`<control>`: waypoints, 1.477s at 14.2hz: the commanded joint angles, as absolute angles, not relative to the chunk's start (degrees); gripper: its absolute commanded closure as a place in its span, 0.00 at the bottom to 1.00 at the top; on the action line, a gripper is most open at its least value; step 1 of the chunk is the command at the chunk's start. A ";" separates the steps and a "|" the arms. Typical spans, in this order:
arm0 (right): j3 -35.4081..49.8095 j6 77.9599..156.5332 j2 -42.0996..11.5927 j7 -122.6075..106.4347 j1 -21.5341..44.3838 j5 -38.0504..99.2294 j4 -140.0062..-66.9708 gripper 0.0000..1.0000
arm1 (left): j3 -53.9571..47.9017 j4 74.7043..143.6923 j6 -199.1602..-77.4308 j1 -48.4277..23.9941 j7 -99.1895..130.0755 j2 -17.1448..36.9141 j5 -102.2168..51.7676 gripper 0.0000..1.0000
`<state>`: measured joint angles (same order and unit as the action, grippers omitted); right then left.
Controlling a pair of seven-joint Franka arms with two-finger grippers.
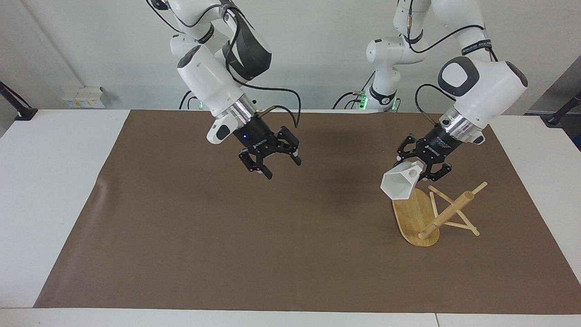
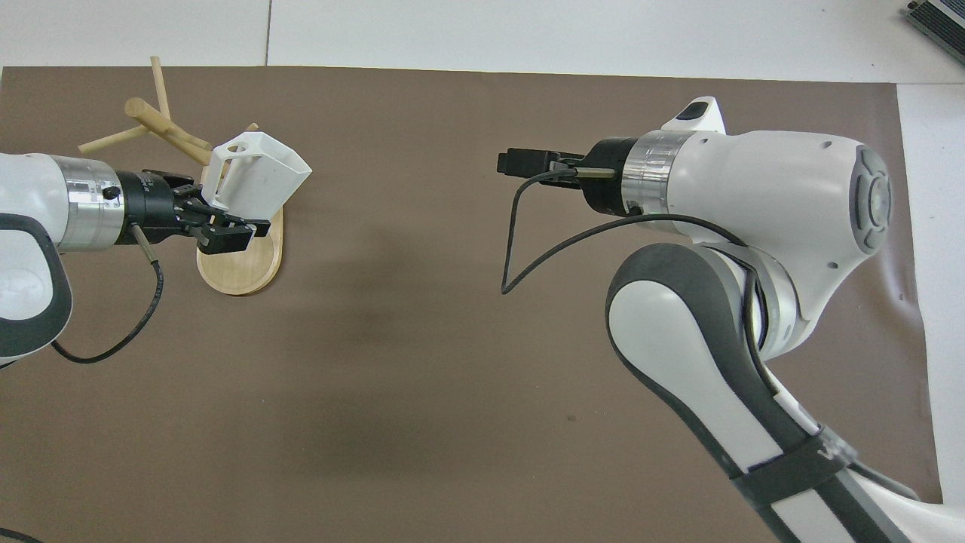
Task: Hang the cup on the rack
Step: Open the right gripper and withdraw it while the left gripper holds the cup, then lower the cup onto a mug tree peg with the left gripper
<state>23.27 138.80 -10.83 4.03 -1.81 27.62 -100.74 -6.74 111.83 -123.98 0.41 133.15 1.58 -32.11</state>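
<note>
The white faceted cup [image 1: 398, 185] [image 2: 260, 177] hangs tilted in the air, mouth slanting down toward the table's middle and its holed handle on top. My left gripper [image 1: 421, 166] [image 2: 213, 213] is shut on the cup's narrow bottom end. The cup hovers over the far end of the oval base of the bamboo rack [image 1: 447, 213] [image 2: 162, 124], just clear of the pegs. My right gripper [image 1: 282, 168] [image 2: 508, 162] hangs open and empty over the brown mat near the table's middle, well apart from the cup.
The brown mat [image 1: 204, 236] covers most of the white table [image 1: 50, 181]. The rack's thin pegs [image 1: 454, 225] stick out sideways toward the left arm's end. A black cable [image 2: 520, 249] loops under the right wrist.
</note>
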 commanded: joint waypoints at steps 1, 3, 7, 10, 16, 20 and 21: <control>19.62 133.70 -9.93 0.36 -2.11 21.47 -100.81 0.00 | -7.21 114.70 -127.78 1.05 135.96 -0.09 -31.38 1.00; 16.71 129.92 -9.06 -0.87 -2.11 16.11 -100.64 0.00 | -7.21 114.70 -128.93 1.05 137.02 0.26 -31.38 1.00; 10.82 121.57 -7.21 -2.46 -2.11 10.90 -100.11 0.00 | -7.21 114.78 -130.78 1.05 138.60 1.23 -31.29 1.00; 7.13 117.00 -5.54 -5.17 -2.11 7.75 -100.11 0.00 | -7.21 114.96 -132.88 1.05 139.48 2.28 -31.29 1.00; 2.74 109.79 -3.61 -6.24 -2.11 5.02 -99.93 0.00 | -7.21 114.79 -135.17 1.32 142.11 3.34 -31.29 1.00; 0.97 104.86 -2.81 -6.24 -2.11 1.59 -98.44 0.00 | -7.21 114.52 -136.23 2.98 144.31 3.78 -31.29 1.00; 0.44 103.72 -2.81 -6.24 -2.11 0.80 -97.83 0.00 | -7.12 114.52 -136.32 3.08 144.75 4.21 -31.38 1.00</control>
